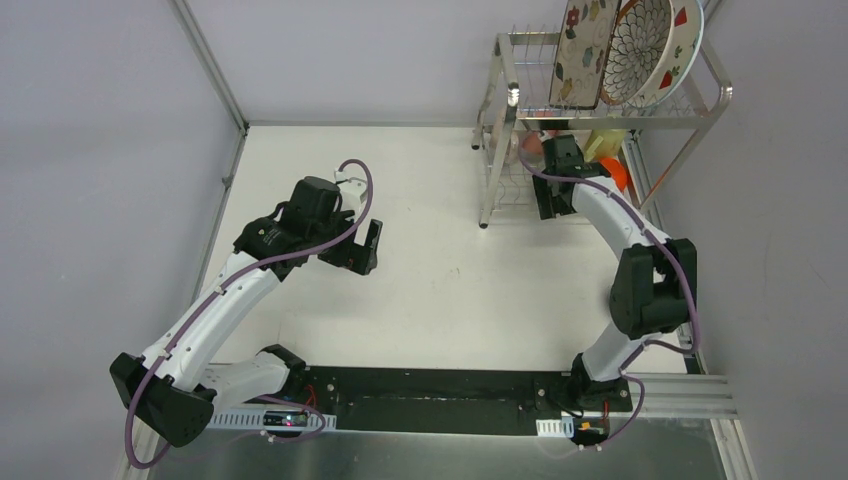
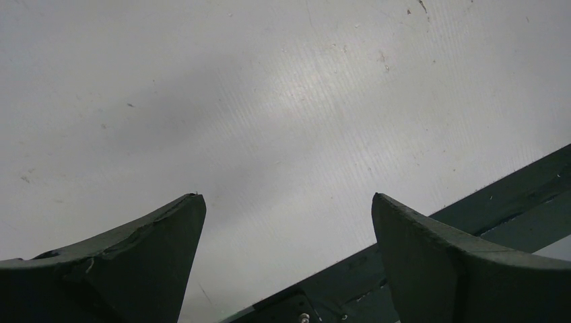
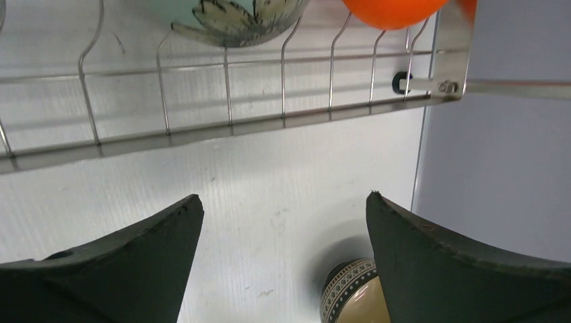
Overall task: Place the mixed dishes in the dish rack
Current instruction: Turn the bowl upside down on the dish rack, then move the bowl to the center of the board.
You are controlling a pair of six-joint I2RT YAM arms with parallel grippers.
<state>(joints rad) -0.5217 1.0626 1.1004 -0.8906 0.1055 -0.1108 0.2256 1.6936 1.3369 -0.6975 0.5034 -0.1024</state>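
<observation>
The dish rack (image 1: 513, 95) stands at the far right. Its upper shelf holds the floral rectangle plate (image 1: 580, 45), the brown-petal round plate (image 1: 640, 40) and the strawberry plate (image 1: 685, 45) on edge. In the right wrist view a pale green bowl (image 3: 236, 20) and an orange bowl (image 3: 390, 10) sit on the lower wire shelf (image 3: 229, 128). A dark brown bowl (image 3: 347, 296) with a patterned rim lies on the table, partly hidden by my right finger. My right gripper (image 3: 283, 202) (image 1: 552, 205) is open and empty in front of the lower shelf. My left gripper (image 1: 365, 245) (image 2: 286, 198) hangs open over bare table.
A pink cup (image 1: 530, 147) and a yellow cup (image 1: 600, 145) show inside the rack's lower tier. The side wall (image 3: 498, 168) stands close on the right of the rack. The black base rail (image 2: 505, 195) runs along the table's near edge.
</observation>
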